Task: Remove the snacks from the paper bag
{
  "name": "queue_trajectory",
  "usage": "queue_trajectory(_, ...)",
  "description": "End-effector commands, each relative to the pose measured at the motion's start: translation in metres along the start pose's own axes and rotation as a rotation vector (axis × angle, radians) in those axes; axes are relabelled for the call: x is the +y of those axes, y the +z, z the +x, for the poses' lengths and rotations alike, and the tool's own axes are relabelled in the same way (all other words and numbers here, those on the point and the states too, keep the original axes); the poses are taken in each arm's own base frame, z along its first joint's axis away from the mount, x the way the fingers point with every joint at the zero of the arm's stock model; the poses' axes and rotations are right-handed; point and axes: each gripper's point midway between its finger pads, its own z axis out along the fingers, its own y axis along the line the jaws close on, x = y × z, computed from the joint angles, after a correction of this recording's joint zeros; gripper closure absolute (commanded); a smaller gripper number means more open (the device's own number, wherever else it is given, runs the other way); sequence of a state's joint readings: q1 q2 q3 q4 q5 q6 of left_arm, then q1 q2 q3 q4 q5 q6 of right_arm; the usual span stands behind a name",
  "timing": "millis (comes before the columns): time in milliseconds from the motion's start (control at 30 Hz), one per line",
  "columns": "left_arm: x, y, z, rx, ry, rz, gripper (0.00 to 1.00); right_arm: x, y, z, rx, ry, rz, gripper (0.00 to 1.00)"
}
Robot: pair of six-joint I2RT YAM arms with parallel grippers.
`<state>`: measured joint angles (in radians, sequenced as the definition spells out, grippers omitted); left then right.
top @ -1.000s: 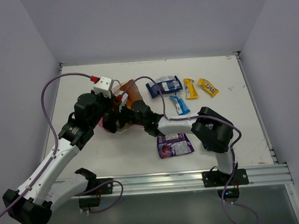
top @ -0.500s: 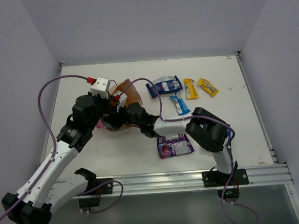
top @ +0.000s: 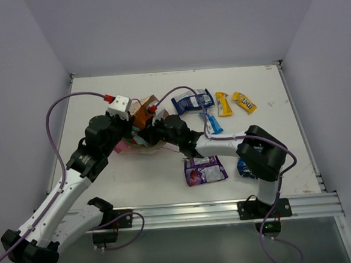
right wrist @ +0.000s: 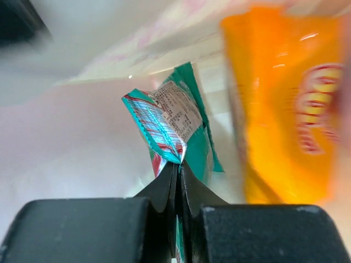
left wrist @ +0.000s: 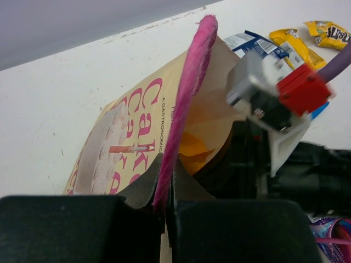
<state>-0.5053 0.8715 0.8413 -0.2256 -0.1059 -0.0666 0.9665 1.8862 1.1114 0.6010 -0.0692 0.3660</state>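
The paper bag [top: 143, 114] lies tipped on the table, its printed cream face [left wrist: 131, 137] toward the left wrist camera. My left gripper [left wrist: 164, 203] is shut on the bag's pink twisted handle, holding the mouth up. My right gripper [right wrist: 178, 164] is inside the bag, shut on a teal-green snack wrapper [right wrist: 175, 120]. An orange pouch [right wrist: 290, 109] lies beside it in the bag. In the top view the left gripper [top: 127, 135] and right gripper [top: 147, 137] meet at the bag's mouth. Other snacks lie out on the table.
To the right of the bag lie a blue pouch [top: 192, 100], two yellow wrappers [top: 223, 103] [top: 244, 102] and a blue bar [top: 211, 123]. A purple pouch [top: 205, 170] sits near the front, a blue one [top: 245, 170] under the right arm. White walls surround the table.
My right gripper pushed into the bag and shut on the teal-green wrapper. The right arm's elbow has swung right. The left gripper stayed shut on the bag, which has shifted a little.
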Motion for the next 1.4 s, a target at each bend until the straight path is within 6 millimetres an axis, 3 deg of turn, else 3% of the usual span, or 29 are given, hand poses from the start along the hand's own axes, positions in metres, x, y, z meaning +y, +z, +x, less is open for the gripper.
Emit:
queue_trajectory(0,-0.003,-0.002,0.003,-0.009,0.007,0.018,1.0,0.012,-0.025,-0.057,-0.117,-0.068,-0.023,1.0)
queue_trajectory(133,-0.006,-0.002,0.011,0.009,0.008,0.038,1.0,0.025,-0.033,-0.06,-0.1,-0.111,-0.085,1.0)
queue_trajectory(267,-0.004,-0.004,0.012,0.01,0.011,0.027,1.0,0.026,-0.037,-0.049,-0.061,-0.107,-0.105,1.0)
queue_trajectory(367,0.0,-0.004,0.009,0.003,0.013,0.002,1.0,0.034,-0.055,-0.074,-0.106,-0.141,-0.108,1.0)
queue_trajectory(400,0.002,-0.002,0.008,0.002,0.012,-0.007,1.0,0.044,-0.069,-0.098,-0.16,-0.153,-0.119,1.0)
queue_trajectory(467,0.002,-0.001,0.005,-0.003,0.012,-0.007,1.0,0.046,-0.086,-0.115,-0.185,-0.178,-0.114,1.0)
queue_trajectory(500,0.002,0.0,0.004,-0.001,0.012,-0.011,1.0,0.052,-0.106,-0.142,-0.242,-0.19,-0.118,1.0)
queue_trajectory(600,0.004,0.001,0.002,-0.008,0.013,-0.025,1.0,0.054,-0.138,-0.17,-0.271,-0.208,-0.105,1.0)
queue_trajectory(667,0.005,0.001,0.002,-0.011,0.016,-0.03,1.0,0.052,-0.171,-0.199,-0.305,-0.232,-0.074,1.0)
queue_trajectory(800,0.007,0.003,-0.001,-0.018,0.03,-0.036,1.0,0.024,-0.221,-0.233,-0.358,-0.227,0.077,1.0)
queue_trajectory(900,0.007,0.003,-0.004,-0.027,0.045,-0.034,1.0,-0.028,-0.26,-0.247,-0.404,-0.174,0.298,1.0)
queue_trajectory(1000,0.003,0.004,-0.009,-0.035,0.059,-0.012,1.0,-0.08,-0.296,-0.243,-0.415,-0.093,0.528,1.0)
queue_trajectory(1100,-0.002,0.005,-0.012,-0.031,0.096,0.024,1.0,-0.128,-0.324,-0.222,-0.398,-0.002,0.696,1.0)
queue_trajectory(1167,-0.004,0.005,-0.016,-0.028,0.102,0.04,1.0,-0.145,-0.33,-0.211,-0.387,0.042,0.723,1.0)
queue_trajectory(1200,-0.007,0.005,-0.016,-0.026,0.107,0.055,1.0,-0.163,-0.337,-0.206,-0.385,0.081,0.762,1.0)
queue_trajectory(1367,-0.014,0.003,-0.022,-0.031,0.113,0.098,1.0,-0.222,-0.341,-0.156,-0.319,0.266,0.816,1.0)
